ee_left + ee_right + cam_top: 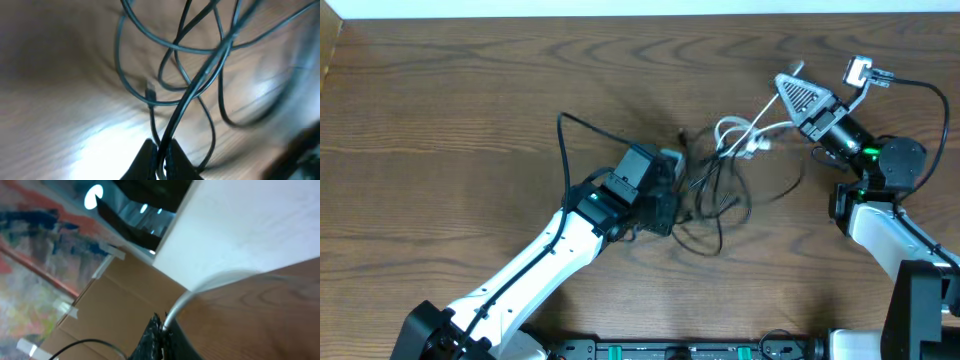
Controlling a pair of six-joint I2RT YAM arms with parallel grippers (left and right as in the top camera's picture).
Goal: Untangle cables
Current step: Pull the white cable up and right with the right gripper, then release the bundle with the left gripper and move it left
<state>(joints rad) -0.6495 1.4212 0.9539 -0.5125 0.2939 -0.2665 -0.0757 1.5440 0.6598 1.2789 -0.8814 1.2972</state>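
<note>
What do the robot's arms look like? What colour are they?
The left arm and right arm have white shells with black joints and small green lights. Thick black wires run along them. The left gripper and right gripper have dark, pointed fingers.

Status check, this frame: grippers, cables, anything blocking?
Left gripper shut on black cable. Right gripper shut on white cable. Tangle between them, not undone. No obstruction seen.

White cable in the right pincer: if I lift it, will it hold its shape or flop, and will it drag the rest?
Probably floppy: the white cable lies in loose loops and arcs softly out of the right pincer. Likely light, since it looks thin. It may well drag the black cables, because its loops lie across them.
</note>
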